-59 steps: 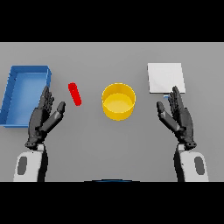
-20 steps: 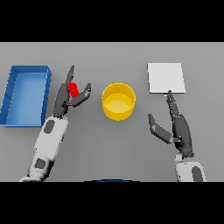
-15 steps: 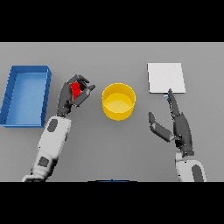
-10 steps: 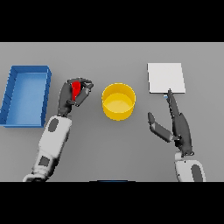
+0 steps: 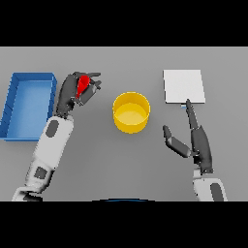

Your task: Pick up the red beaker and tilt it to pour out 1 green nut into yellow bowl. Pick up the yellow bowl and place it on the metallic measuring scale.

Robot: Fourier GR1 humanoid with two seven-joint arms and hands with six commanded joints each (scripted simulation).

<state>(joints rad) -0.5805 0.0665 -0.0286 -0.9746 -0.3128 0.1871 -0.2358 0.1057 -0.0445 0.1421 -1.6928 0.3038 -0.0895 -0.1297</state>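
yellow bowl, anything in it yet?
Looks empty: the yellow bowl shows only plain yellow inside, no green nut. The left hand grips the red beaker beside it.

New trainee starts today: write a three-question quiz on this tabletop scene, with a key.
1. True or false: the left robot hand has its fingers curled round the red beaker.
2. What lies nearest the right robot hand? A) blue tray B) metallic measuring scale C) yellow bowl
3. Fill in: the yellow bowl stands on the ____, not on the scale.

Key: 1 true; 2 B; 3 table.
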